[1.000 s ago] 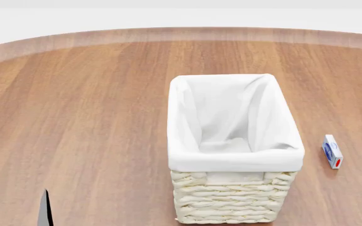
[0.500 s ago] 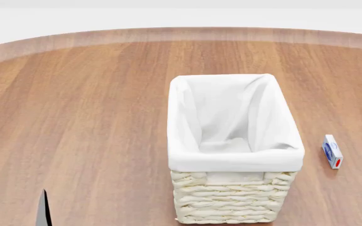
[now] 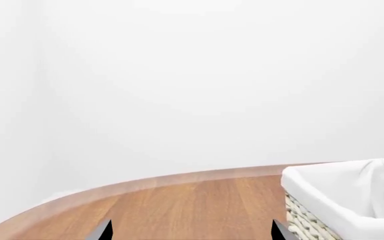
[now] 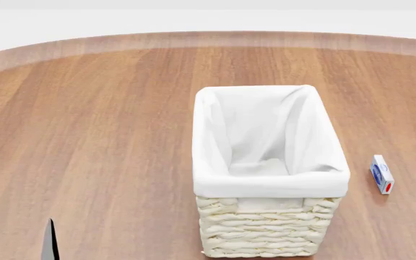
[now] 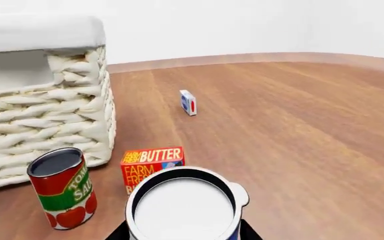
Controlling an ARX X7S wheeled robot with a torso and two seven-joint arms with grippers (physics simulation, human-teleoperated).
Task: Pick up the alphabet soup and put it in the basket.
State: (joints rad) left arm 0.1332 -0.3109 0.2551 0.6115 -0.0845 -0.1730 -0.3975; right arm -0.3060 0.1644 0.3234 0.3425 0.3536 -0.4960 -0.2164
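Hidden: pale-topped cylindrical soup can (image 5: 183,210), label cut off (right jaws grasping it).
Left jaws: released.
Nearby: red-and-green tomato can (image 5: 62,188), cream wicker basket (image 5: 42,107), butter box (image 5: 151,165).

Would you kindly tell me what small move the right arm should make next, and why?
Probably shut the right pincer on the alphabet soup: the white-topped can sits between its fingers, with the tomato can beside it and the basket just beyond. Whether the pincer grips it yet cannot be told.
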